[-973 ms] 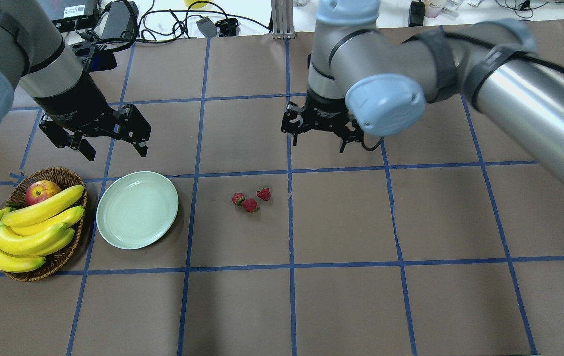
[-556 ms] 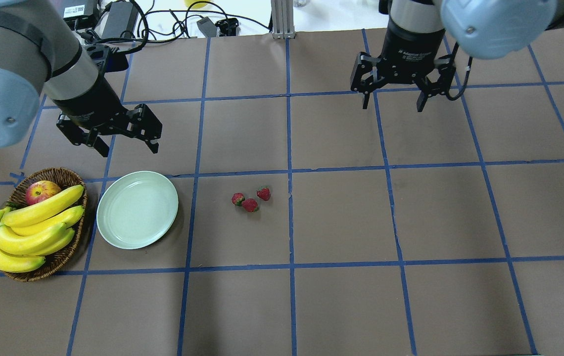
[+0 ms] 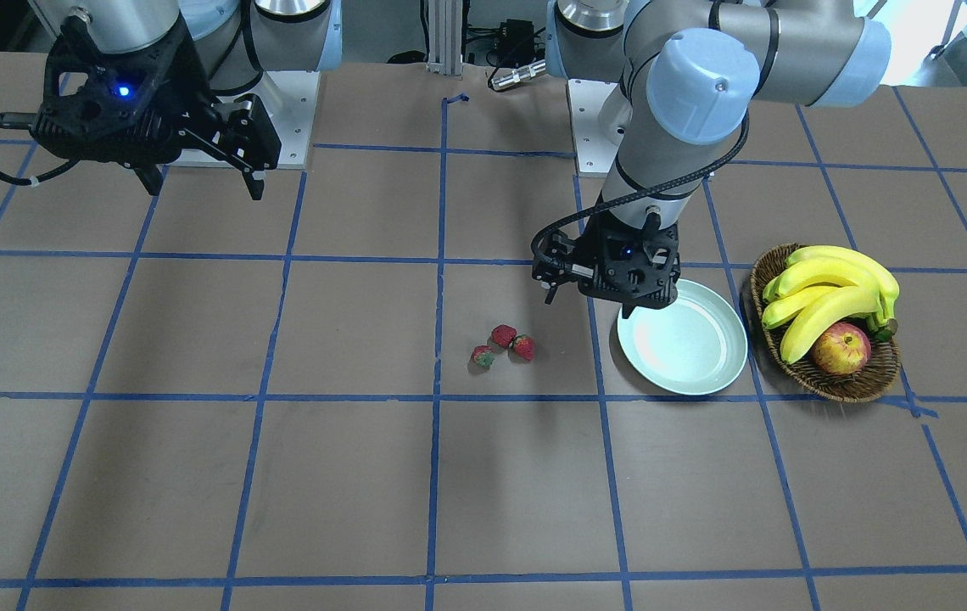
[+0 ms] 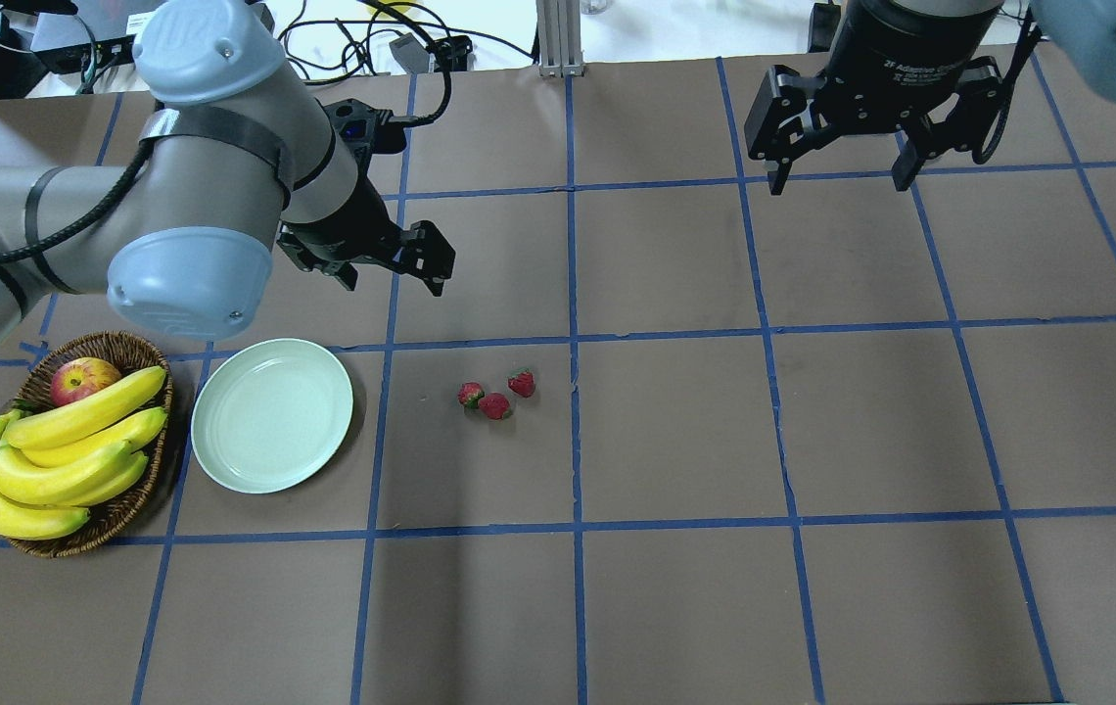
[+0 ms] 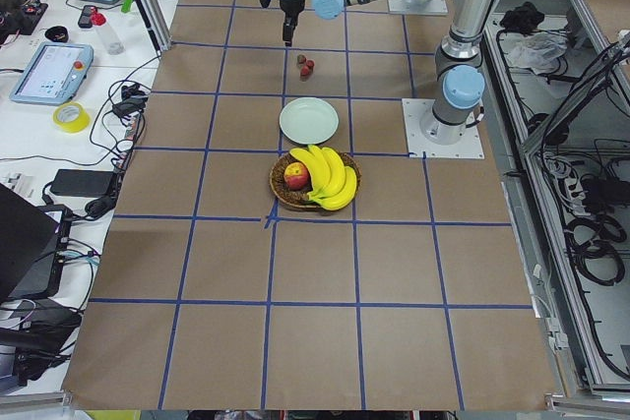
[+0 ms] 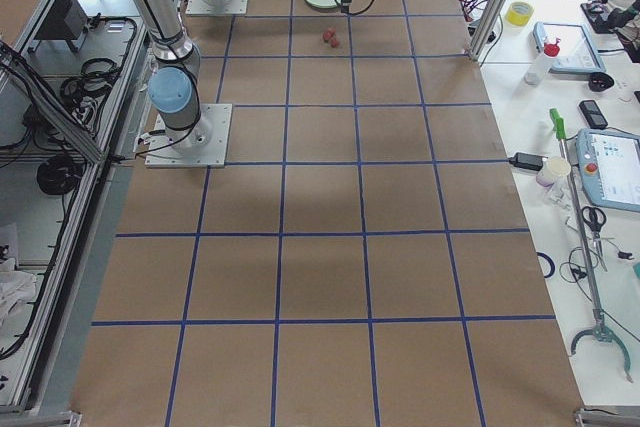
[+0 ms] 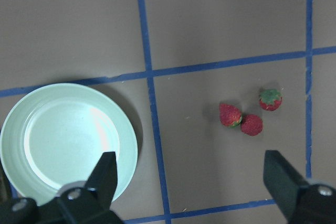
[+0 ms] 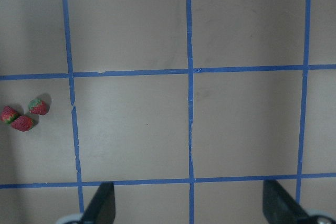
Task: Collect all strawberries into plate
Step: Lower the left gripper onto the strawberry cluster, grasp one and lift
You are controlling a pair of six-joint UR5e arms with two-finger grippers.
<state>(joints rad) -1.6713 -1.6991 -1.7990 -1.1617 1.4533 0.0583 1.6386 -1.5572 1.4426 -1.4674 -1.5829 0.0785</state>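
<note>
Three small red strawberries (image 4: 494, 404) with green caps lie close together on the brown table, right of the pale green plate (image 4: 271, 414), which holds nothing. They also show in the front view (image 3: 504, 336), the left wrist view (image 7: 252, 125) and the right wrist view (image 8: 22, 123). My left gripper (image 4: 392, 284) is open and empty, held above the table beyond the gap between plate and strawberries; its wrist view shows the plate (image 7: 68, 142) at left. My right gripper (image 4: 837, 184) is open and empty, high at the far right, well away from the strawberries.
A brown wicker basket (image 4: 117, 346) with bananas (image 4: 69, 441) and a red-yellow apple (image 4: 83, 379) stands just left of the plate. Cables and boxes lie beyond the table's far edge. Blue tape lines grid the table.
My left arm has swung right, from beyond the basket to beyond the gap between plate and strawberries. My right arm has pulled away from the table's middle toward the far right. Strawberries and plate have not moved.
</note>
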